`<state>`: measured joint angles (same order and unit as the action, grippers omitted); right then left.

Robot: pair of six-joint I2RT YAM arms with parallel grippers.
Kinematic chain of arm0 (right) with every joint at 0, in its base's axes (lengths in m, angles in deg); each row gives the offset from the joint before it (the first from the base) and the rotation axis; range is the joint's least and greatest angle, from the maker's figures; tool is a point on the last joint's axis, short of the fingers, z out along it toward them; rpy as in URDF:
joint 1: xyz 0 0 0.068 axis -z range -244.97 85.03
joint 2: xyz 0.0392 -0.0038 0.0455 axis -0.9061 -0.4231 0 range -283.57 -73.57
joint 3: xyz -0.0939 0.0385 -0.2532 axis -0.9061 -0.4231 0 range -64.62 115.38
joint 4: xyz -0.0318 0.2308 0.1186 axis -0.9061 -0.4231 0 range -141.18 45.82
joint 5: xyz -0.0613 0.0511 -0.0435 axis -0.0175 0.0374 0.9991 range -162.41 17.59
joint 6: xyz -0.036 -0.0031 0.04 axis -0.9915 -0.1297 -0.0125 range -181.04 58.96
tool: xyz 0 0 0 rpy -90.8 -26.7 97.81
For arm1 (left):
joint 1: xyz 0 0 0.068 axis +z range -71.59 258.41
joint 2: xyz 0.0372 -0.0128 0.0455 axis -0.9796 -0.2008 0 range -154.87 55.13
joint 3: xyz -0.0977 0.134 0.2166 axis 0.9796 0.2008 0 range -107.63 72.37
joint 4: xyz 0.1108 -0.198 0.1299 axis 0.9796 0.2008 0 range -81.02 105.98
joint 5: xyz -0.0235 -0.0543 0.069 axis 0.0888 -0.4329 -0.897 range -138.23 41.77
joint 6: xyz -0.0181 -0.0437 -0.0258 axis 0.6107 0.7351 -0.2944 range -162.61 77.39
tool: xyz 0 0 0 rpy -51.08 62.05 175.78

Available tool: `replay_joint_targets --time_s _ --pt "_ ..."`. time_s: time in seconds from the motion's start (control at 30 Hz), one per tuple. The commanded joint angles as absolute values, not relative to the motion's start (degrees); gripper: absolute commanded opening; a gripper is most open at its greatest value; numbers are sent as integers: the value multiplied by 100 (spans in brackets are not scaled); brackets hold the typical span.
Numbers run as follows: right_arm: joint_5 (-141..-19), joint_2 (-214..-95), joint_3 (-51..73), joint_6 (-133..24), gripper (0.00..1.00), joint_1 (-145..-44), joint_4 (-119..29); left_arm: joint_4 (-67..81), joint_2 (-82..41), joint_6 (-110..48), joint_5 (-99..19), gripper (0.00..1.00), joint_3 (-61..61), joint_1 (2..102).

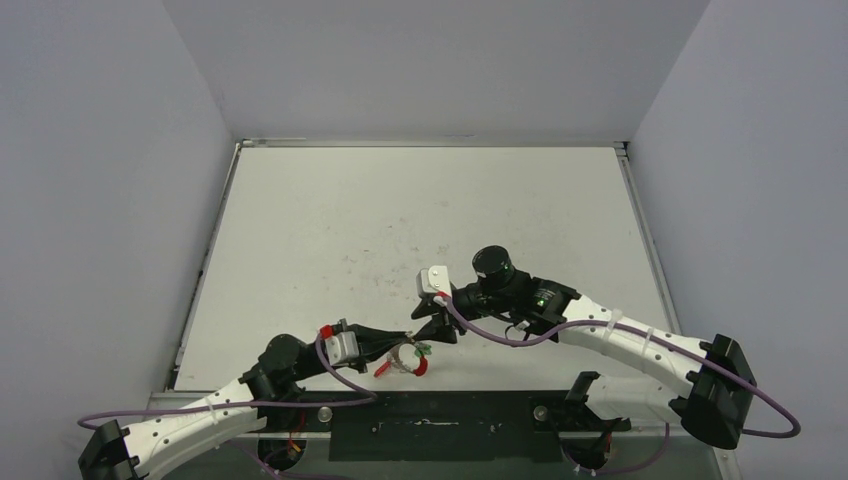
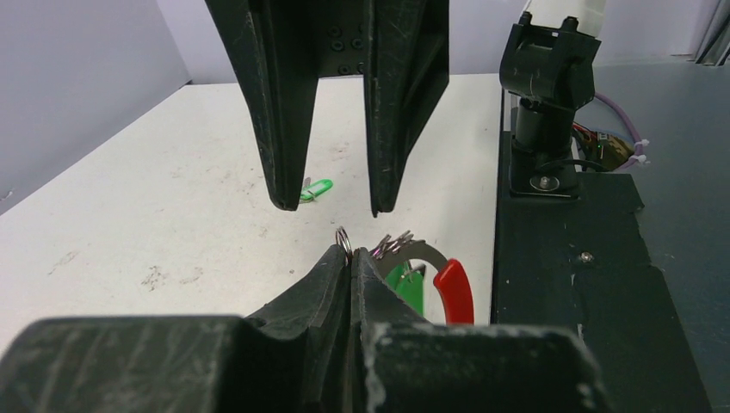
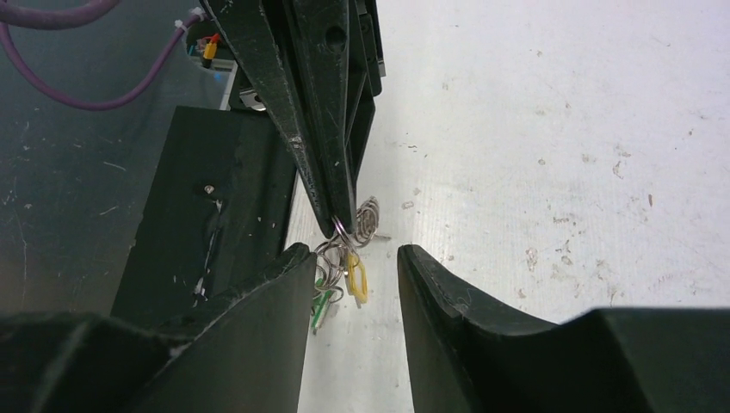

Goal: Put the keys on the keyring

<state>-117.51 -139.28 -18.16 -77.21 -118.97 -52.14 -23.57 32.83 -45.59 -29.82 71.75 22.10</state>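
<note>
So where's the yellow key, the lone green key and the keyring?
yellow key (image 3: 356, 280): right wrist view, plastic head.
lone green key (image 2: 316, 190): left wrist view, plastic head.
keyring (image 2: 454, 291): left wrist view, red segment.

No text, label, brand, number or sign can be read in any of the three views.

The white tabletop (image 1: 420, 210) is scuffed with dark specks. A green-headed key (image 2: 316, 190) lies flat on it, near its middle.
</note>
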Motion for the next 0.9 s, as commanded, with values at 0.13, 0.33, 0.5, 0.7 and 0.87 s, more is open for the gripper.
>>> replay_joint_targets --time_s 0.13,0.33,0.5,0.7,0.87 --pt "-12162 -14064 -1669 -7715 29 -11824 -4708 -2847 3214 -4652 -2544 0 6888 2197" --pt "-12451 -14306 -1637 -7729 25 -11823 -4578 -2927 3167 -4634 -2529 0 6893 2197" --pt "-12388 -14216 -1660 -7869 30 -11823 -4739 -2979 3170 -4622 -2563 0 6915 2194" --pt "-12256 -13853 -1939 -7955 36 -11800 -4567 -2986 3180 -4621 -2564 0 6930 2192" --pt "-12525 -13938 -1999 -8011 35 -11797 -4536 -3006 3175 -4619 -2564 0 6932 2197"
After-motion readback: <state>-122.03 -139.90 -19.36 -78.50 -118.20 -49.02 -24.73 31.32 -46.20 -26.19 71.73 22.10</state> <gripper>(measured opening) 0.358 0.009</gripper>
